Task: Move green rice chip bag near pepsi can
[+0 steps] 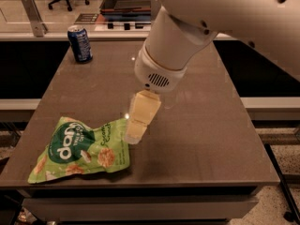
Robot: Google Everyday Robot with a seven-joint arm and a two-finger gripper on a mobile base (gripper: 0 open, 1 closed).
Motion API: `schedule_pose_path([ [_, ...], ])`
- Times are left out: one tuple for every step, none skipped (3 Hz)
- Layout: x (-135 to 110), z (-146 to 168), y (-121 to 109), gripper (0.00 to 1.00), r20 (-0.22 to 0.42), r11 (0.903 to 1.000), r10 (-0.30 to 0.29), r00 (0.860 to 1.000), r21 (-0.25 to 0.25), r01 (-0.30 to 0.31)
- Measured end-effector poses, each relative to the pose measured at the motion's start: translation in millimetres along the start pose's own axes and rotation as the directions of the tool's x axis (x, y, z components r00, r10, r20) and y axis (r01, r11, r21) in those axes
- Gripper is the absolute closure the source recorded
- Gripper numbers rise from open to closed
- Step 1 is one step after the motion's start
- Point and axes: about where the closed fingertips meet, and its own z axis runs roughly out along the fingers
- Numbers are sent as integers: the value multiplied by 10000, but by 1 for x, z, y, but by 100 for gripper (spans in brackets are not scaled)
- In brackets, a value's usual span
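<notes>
Camera view: my gripper (134,134) sits at the bag (79,149)'s right corner, its length running mostly down. The can (80,43) stands well beyond. I can't tell how the jaws stand.

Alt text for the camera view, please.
The robot's gripper hangs at the right edge of a green rice chip bag lying flat at the near left of a dark table. A pepsi can stands upright at the far left corner, well apart from the bag.

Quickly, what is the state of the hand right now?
The hand: cannot be told; it is by the top right corner of the green rice chip bag.
</notes>
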Motion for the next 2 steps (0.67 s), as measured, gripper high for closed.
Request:
schedule_pose_path([
  [0,13,5,0,-302,9994,61,9995,-331,-71],
  [-3,34,19,0,-815,9980,164,9965,-600,-213],
])
